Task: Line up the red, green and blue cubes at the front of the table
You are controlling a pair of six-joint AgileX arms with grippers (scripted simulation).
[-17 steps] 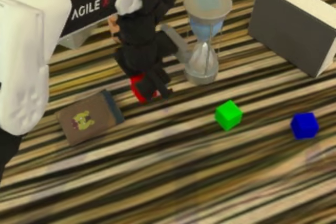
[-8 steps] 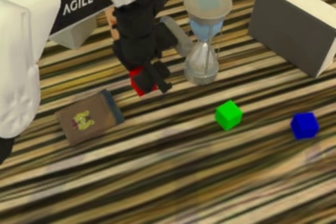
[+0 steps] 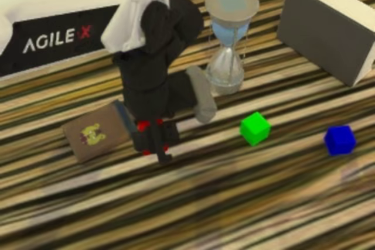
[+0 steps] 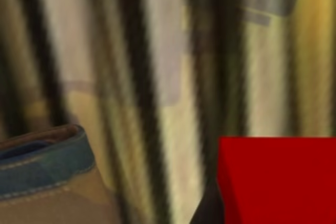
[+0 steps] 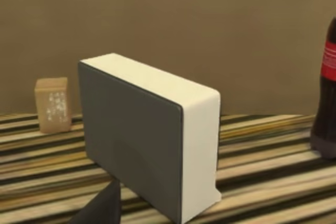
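Striped table [image 3: 193,203], left tool [image 3: 153,144] gripping red cube [image 4: 278,179], wallet [image 3: 96,132] beside

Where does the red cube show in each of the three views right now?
Top view: red cube left of centre, mostly hidden inside the left hand, beside the brown pouch.
Left wrist view: red cube fills the lower right corner.
Right wrist view: not in it.
Shared landmark: the pouch, in the top and left wrist views.
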